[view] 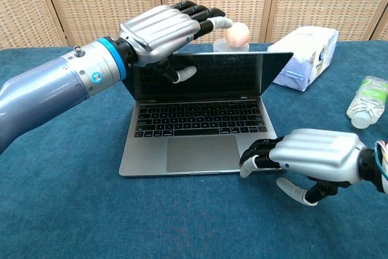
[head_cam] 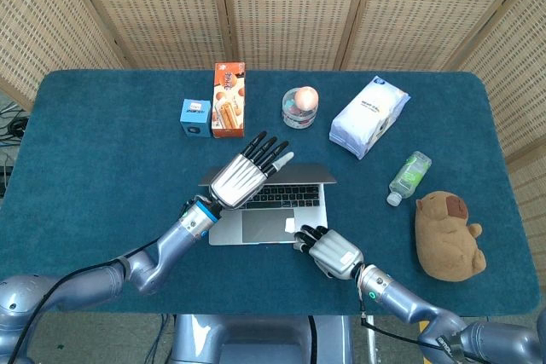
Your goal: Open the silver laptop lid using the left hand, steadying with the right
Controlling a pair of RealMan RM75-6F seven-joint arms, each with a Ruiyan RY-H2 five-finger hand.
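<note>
Laptop: the silver laptop (view: 200,131) sits near the middle of the blue table (head_cam: 102,151), toward the near edge, keyboard and trackpad exposed.
Lid: the lid (view: 209,77) stands close to upright, still leaning slightly forward over the keyboard; its dark screen faces the robot.
Left hand: the left hand (view: 160,31) is at the lid's top left corner, fingers held open above and behind the top edge and the thumb on the screen side, so it pushes the lid back there.
Right hand: the right hand (view: 309,156) rests at the base's near right corner, its fingertips (view: 251,159) curled down onto the palm rest; it presses rather than grips, with nothing enclosed.
Stage: I judge the opening mostly done, a little more tilt perhaps left.
Doing it well: push the top edge back in a slow arc about the hinge, not straight away, so the base does not slide. Keep the right hand's weight straight down on the corner. Since the lift is at one corner, go gently to avoid twisting the screen.
Behind: a jar (head_cam: 300,106) and a white pack (head_cam: 368,115) sit on the far side, apart from the lid in the head view.
</note>
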